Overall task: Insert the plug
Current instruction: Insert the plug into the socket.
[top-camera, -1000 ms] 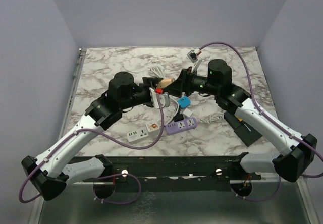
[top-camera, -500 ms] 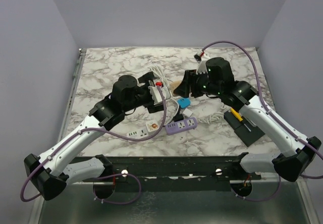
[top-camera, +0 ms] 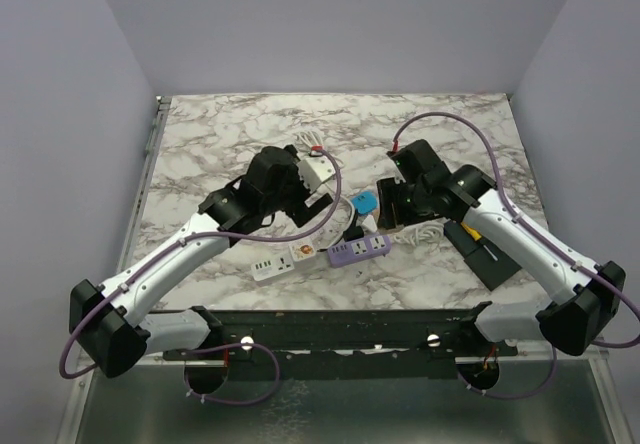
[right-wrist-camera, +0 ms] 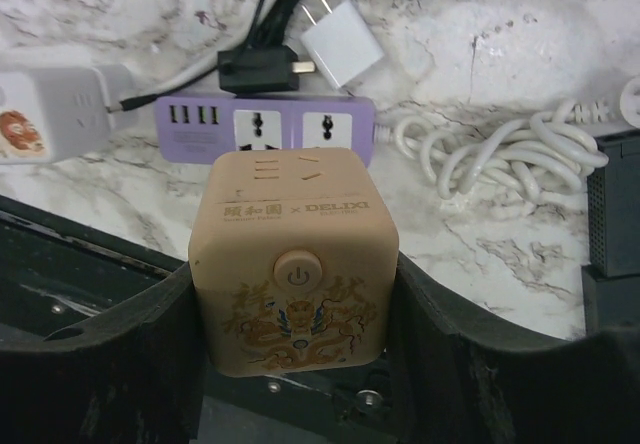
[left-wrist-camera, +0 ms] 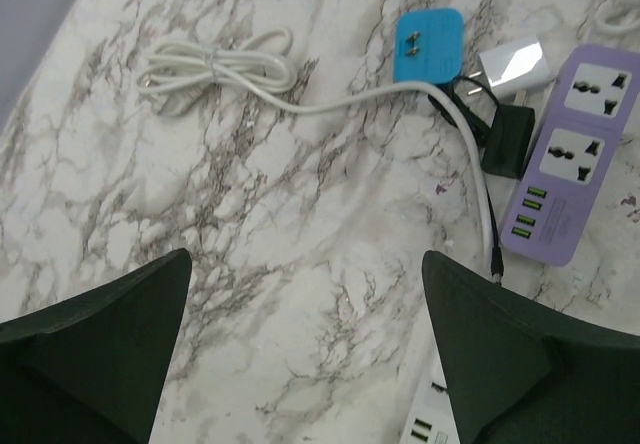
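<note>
My right gripper (right-wrist-camera: 295, 299) is shut on a tan cube socket (right-wrist-camera: 293, 254) with a round power button and a dragon print. It holds the cube above the purple power strip (right-wrist-camera: 265, 126). In the top view the right gripper (top-camera: 392, 207) hides the cube. My left gripper (left-wrist-camera: 305, 264) is open and empty above bare marble, and it shows left of centre in the top view (top-camera: 312, 194). A blue plug adapter (left-wrist-camera: 428, 46), a white charger (left-wrist-camera: 512, 64) and a black plug (left-wrist-camera: 508, 139) lie beside the purple strip (left-wrist-camera: 570, 154).
A white power strip (top-camera: 280, 261) lies left of the purple strip (top-camera: 358, 250). One coiled white cable (left-wrist-camera: 215, 64) lies beyond the left gripper, and another (right-wrist-camera: 500, 154) lies right of the purple strip. A black box (top-camera: 485, 254) sits at the right.
The tan cube was between both grippers at the centre. The right gripper has carried it right and nearer, over the purple strip. The left gripper has drawn away from it and is empty.
</note>
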Tool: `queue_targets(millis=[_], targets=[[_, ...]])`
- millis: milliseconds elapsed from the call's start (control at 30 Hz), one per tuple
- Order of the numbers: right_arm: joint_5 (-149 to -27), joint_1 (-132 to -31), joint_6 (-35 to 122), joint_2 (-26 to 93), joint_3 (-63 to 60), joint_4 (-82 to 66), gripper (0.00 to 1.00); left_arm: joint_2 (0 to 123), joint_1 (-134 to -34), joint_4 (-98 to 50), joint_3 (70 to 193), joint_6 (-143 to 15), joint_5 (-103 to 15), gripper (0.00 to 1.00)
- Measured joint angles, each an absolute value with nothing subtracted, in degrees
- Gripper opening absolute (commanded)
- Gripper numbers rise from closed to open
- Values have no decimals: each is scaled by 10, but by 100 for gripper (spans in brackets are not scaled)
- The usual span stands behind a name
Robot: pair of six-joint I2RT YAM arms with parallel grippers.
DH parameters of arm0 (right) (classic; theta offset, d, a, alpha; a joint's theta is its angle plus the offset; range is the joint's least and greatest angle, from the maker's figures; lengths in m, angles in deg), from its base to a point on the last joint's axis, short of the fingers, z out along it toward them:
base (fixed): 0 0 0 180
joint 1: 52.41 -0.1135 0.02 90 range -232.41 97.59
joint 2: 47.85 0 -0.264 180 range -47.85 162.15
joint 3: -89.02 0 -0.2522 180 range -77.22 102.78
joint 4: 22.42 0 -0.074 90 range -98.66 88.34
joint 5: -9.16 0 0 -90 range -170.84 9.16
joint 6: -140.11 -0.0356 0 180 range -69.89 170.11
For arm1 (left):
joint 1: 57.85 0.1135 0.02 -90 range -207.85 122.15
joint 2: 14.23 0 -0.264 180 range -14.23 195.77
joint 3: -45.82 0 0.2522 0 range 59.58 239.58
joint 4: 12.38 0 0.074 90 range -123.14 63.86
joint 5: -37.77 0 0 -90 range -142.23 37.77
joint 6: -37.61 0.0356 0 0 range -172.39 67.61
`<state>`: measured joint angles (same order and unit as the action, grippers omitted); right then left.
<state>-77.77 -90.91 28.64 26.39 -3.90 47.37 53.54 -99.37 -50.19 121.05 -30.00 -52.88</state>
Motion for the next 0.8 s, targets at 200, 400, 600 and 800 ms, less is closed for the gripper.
queue_targets(millis=[200,400,600,800], targets=[[-761,-909,296,305,-67,488,1,548,-947,-534,1219,-335,-532,99],[-756,-909,306,329,-105,477,1,571,-867,-559,1238,-348,-532,99],[-758,-909,314,330,-131,440,1,584,-851,-574,1245,-356,-532,99],[-758,-910,323,331,-148,405,1,590,-844,-585,1245,-358,-534,99]])
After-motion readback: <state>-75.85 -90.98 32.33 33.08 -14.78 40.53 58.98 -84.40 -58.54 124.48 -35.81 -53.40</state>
